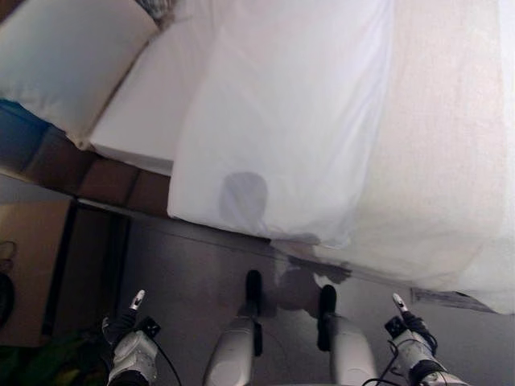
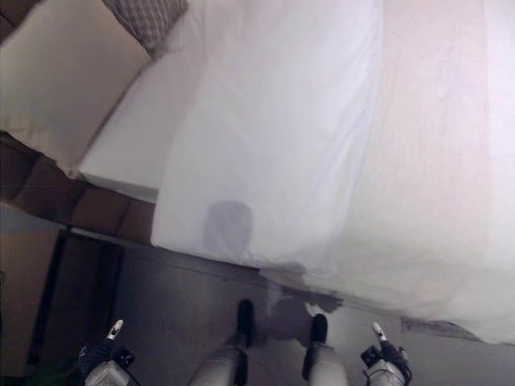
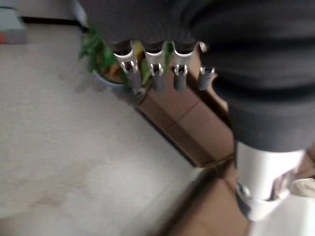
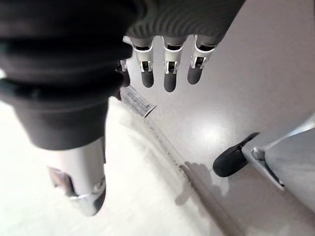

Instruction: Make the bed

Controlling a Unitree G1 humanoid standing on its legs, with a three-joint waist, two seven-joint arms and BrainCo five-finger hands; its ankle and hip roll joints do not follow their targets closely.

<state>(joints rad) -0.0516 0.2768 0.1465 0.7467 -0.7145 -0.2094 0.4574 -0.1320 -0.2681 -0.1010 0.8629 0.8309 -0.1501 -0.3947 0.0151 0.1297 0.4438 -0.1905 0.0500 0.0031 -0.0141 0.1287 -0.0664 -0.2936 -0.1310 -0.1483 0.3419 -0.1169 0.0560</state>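
White duvet [image 1: 282, 121] is spread over the bed, edge overhanging toward the floor; pillow [image 1: 64, 56] beyond its left edge. Left hand [image 3: 157, 69] and right hand [image 4: 167, 64] are held above bed height, short of the duvet, fingers relaxed, nothing held; apparently between reaches.

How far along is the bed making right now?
Looks largely done: the white duvet lies spread flat over the bed, its edge hanging over the near side, and the pillow sits at the head. Nothing is in hand: the left hand and right hand are held above bed height, fingers relaxed, holding nothing. Possibly left: pulling the duvet up over the bare sheet beside the pillow.
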